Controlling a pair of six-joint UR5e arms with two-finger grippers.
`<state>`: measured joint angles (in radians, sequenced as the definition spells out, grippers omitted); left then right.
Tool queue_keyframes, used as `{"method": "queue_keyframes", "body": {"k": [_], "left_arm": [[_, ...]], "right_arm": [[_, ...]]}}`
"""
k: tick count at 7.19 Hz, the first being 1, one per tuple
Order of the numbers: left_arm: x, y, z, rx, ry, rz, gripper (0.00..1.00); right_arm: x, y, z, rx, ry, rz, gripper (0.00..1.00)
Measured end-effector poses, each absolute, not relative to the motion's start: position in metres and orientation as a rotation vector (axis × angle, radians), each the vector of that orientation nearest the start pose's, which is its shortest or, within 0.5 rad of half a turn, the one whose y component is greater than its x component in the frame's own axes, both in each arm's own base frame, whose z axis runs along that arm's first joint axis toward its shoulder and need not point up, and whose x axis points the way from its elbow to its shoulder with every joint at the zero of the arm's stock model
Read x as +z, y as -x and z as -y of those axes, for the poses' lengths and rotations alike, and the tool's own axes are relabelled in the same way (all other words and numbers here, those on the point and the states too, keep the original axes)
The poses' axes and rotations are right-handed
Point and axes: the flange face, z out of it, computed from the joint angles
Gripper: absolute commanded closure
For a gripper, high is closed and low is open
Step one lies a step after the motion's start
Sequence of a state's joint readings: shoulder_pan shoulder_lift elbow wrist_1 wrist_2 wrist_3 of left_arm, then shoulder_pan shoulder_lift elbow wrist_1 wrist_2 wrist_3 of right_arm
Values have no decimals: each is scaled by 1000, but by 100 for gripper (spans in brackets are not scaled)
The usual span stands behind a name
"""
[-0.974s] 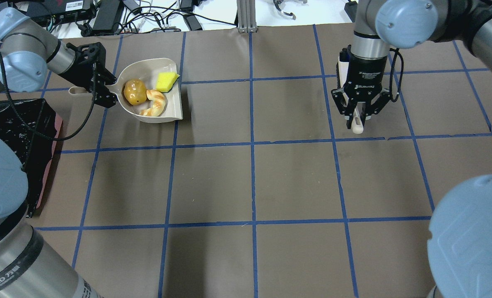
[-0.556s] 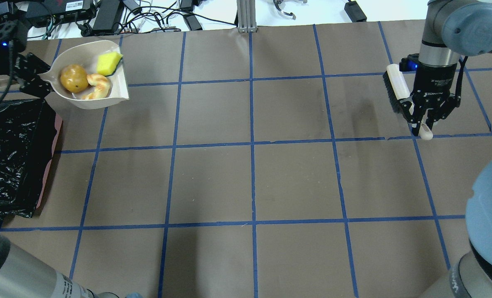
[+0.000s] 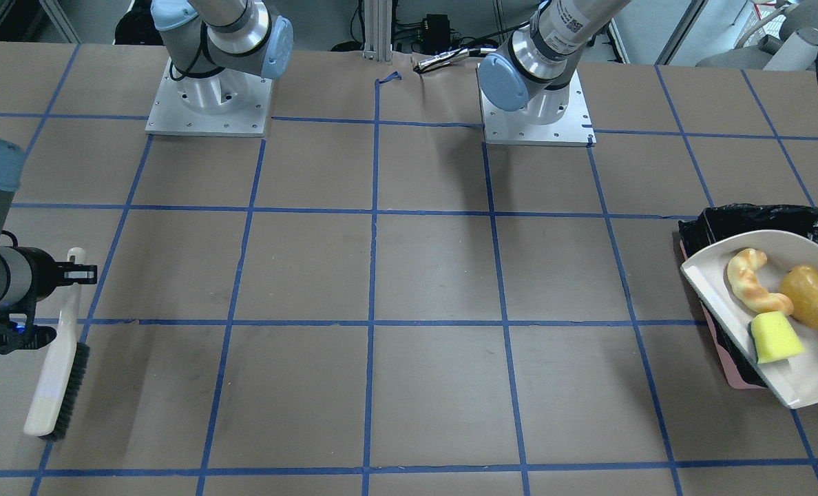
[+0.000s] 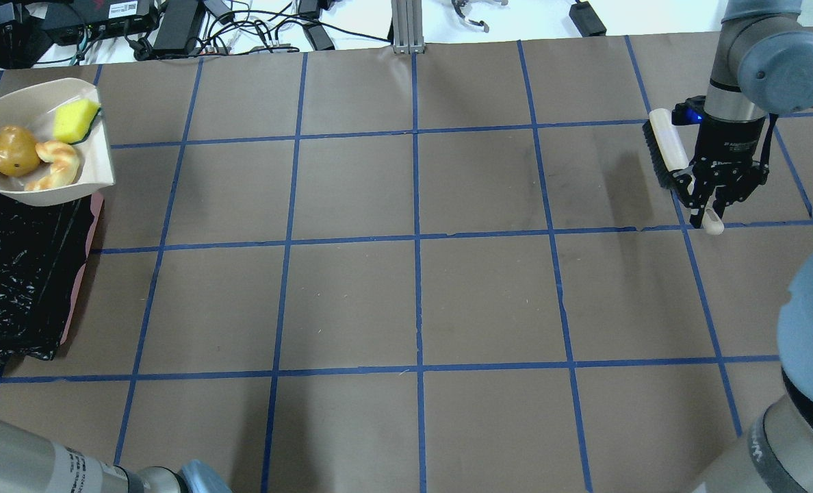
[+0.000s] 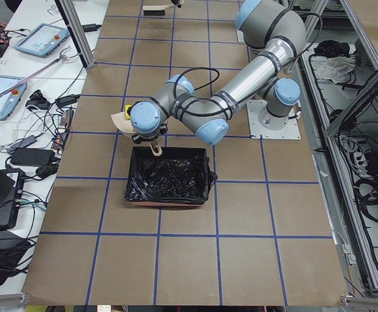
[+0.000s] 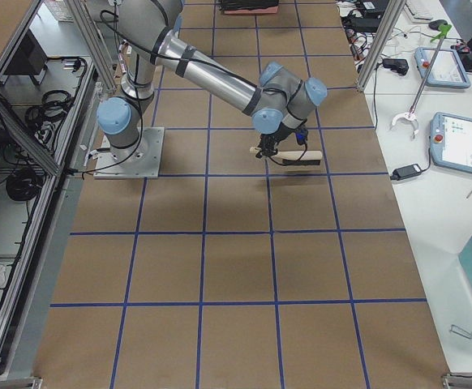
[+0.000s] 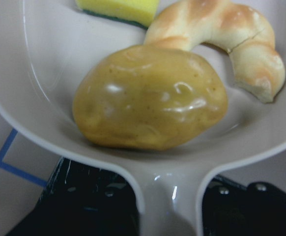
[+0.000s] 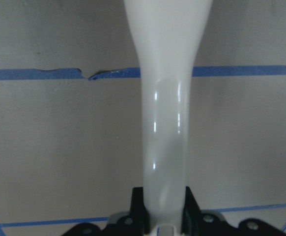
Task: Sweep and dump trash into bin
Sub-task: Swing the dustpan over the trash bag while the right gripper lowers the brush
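Observation:
The trash lies in the beige dustpan (image 4: pixel 102 171): a golden croissant (image 4: pixel 54 168), a glossy potato-like lump (image 4: pixel 11 150) and a yellow-and-green sponge (image 4: pixel 74 120). The dustpan is held level in the air over the far end of the bin (image 4: pixel 16 274), which is pink-sided with a black bag. My left gripper (image 7: pixel 170 216) is shut on the dustpan's handle, and the lump (image 7: pixel 150 98) fills its wrist view. My right gripper (image 4: pixel 711 205) is shut on the handle of the beige hand brush (image 4: pixel 663 147), far to the right and just above the table.
Cables and electronics (image 4: pixel 174 27) lie beyond the table's far edge, beside an aluminium post (image 4: pixel 403 27). The two arm bases (image 3: pixel 206 96) (image 3: pixel 536 103) stand at the robot's side. Brown paper with a blue tape grid (image 4: pixel 417 239) covers the table between the arms.
My left gripper has carried the loaded dustpan leftward to above the bin's far end. My right gripper has moved right with the brush, then almost stopped.

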<state>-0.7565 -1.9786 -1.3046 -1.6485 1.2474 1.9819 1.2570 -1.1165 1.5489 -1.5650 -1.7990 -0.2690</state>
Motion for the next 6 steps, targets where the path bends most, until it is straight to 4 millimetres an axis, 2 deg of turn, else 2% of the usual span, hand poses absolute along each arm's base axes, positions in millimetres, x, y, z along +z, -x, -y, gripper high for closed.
{"method": "queue_keyframes", "body": {"k": [2, 4, 5, 6], "left_arm": [[385, -394, 523, -438, -1854, -2784, 100], [387, -433, 504, -360, -1943, -2669, 100], [386, -446, 499, -340, -1981, -2625, 100], [380, -459, 493, -312, -2015, -2586, 100]], "right_arm": [[238, 83, 602, 763, 7, -3142, 98], [224, 83, 602, 794, 1, -3121, 96], [222, 83, 602, 802, -4, -3121, 96], [221, 83, 602, 805, -5, -3122, 87]]}}
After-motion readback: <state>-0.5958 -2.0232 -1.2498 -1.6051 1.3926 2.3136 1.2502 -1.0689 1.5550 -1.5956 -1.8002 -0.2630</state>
